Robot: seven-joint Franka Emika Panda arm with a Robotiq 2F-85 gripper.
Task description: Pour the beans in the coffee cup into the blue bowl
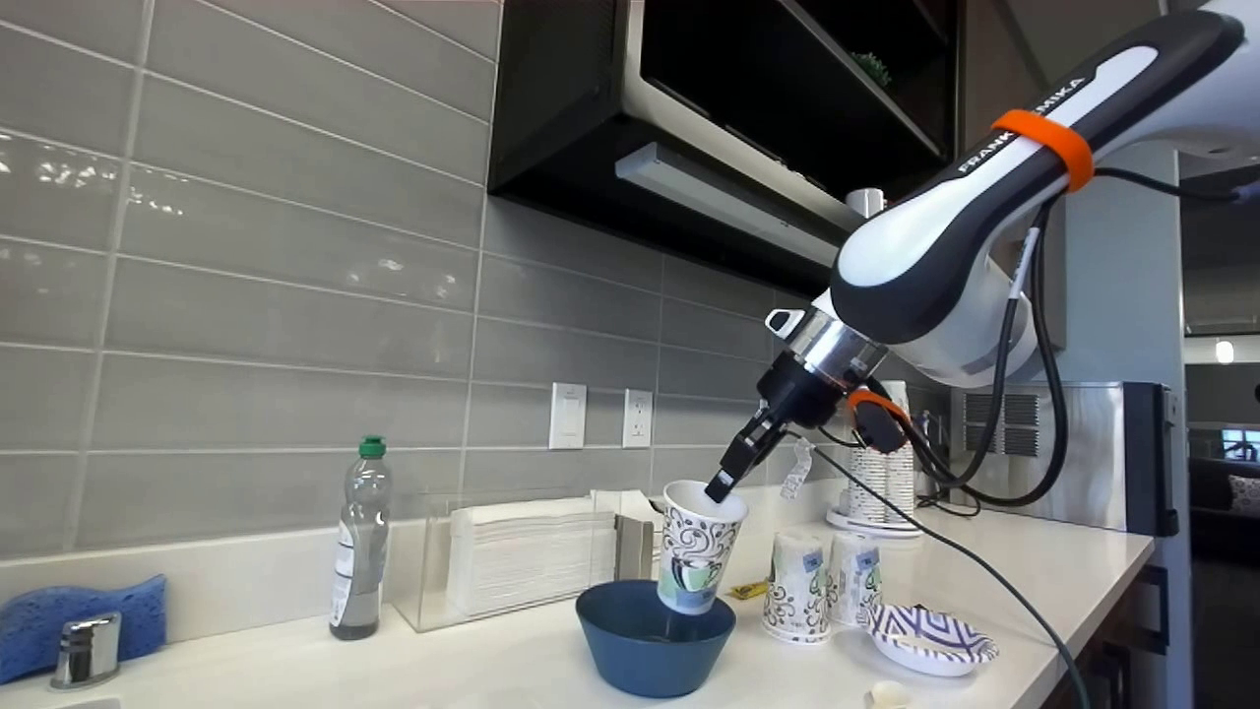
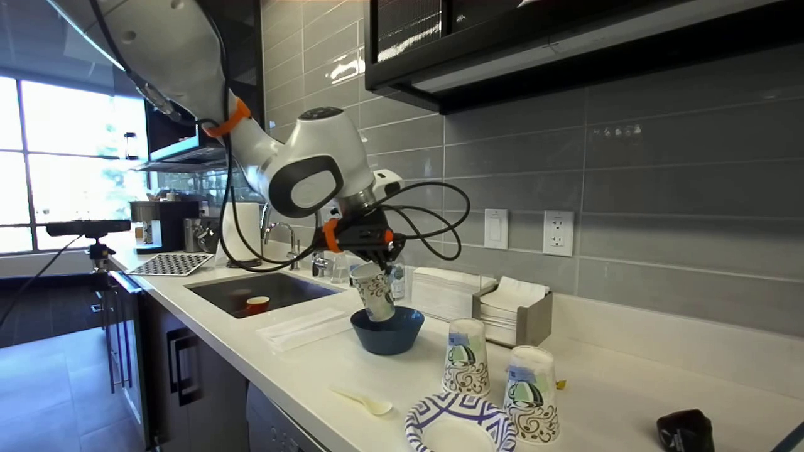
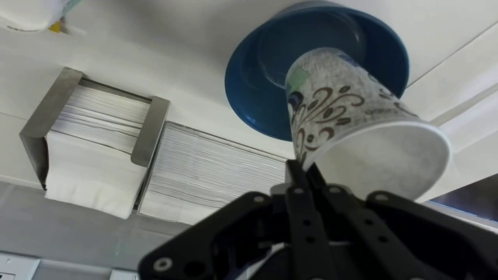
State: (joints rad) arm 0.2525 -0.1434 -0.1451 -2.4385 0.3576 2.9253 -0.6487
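White coffee cup [image 3: 350, 112], brown-swirled, tilted.

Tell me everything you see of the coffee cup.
The coffee cup is tall, handleless, tapered, seemingly paper: white, with dark swirls, blue and green patches. It leans, mouth up, over the blue bowl, the gripper shut on its rim. Whether it touches the bowl, or what it holds, I can't tell.

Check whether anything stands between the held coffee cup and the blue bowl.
Nothing visible does. The tool grips the coffee cup by its rim; in all three views the cup's lower end shows at the opening of the blue bowl.
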